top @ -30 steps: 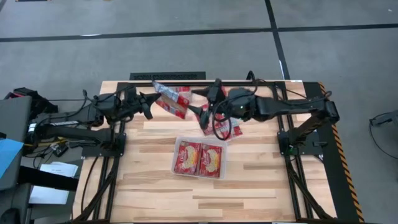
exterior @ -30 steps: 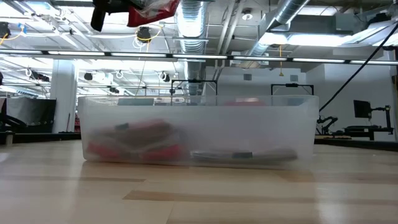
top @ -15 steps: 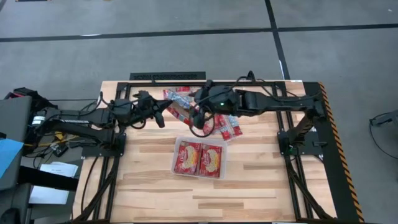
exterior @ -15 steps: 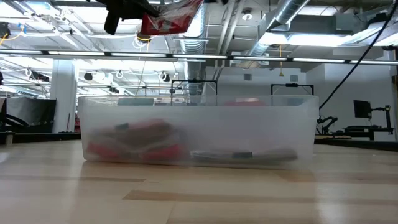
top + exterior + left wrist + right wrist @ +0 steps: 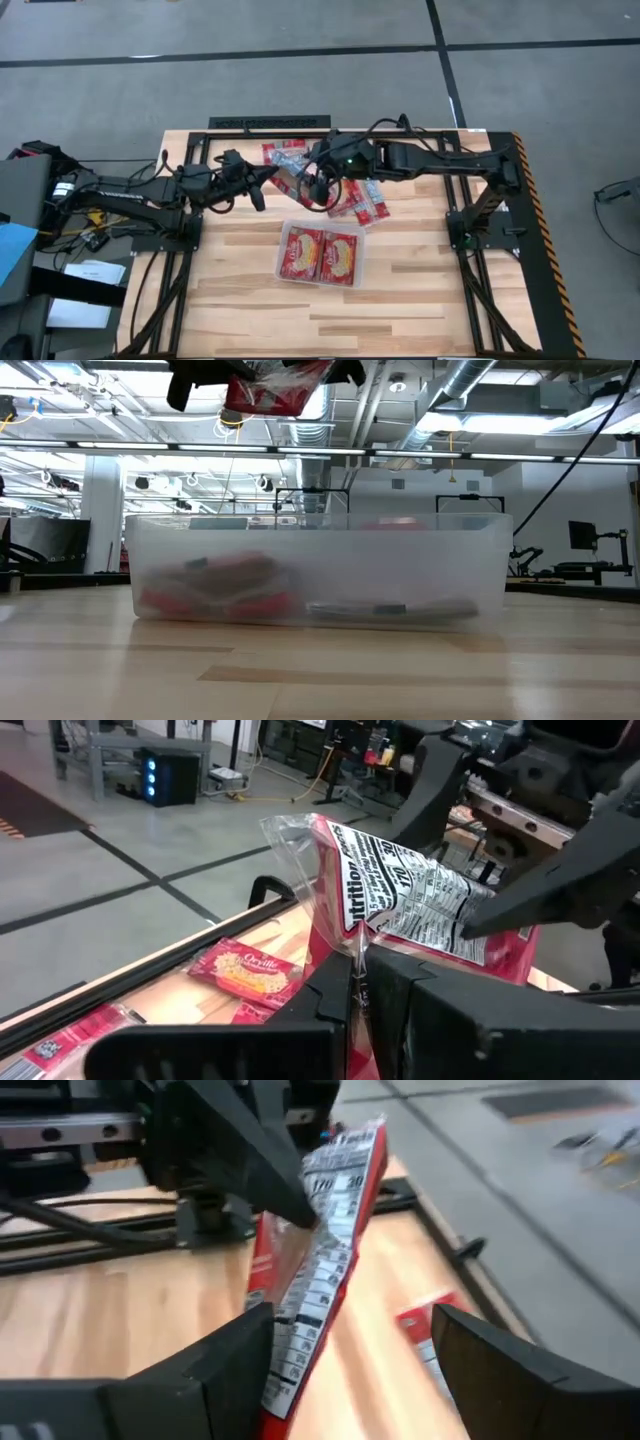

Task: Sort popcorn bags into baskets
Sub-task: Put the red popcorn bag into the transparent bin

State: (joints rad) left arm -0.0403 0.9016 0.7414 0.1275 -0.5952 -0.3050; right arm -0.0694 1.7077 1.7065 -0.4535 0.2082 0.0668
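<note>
We count two red and yellow flat popcorn packets already lying in the shallow clear plastic tray (image 5: 361,243) at mid-table, so we judge the sort well short of done: several more packets (image 5: 366,203) lie loose on the wooden table (image 5: 400,300) near its far edge. The left gripper (image 5: 262,186) pinches a red packet with a white nutrition panel (image 5: 400,895) up in the air beyond the tray, and the right gripper (image 5: 322,186) stands spread around it, seemingly not yet closed. The arms cover part of the loose pile, so we cannot count it exactly.
</note>
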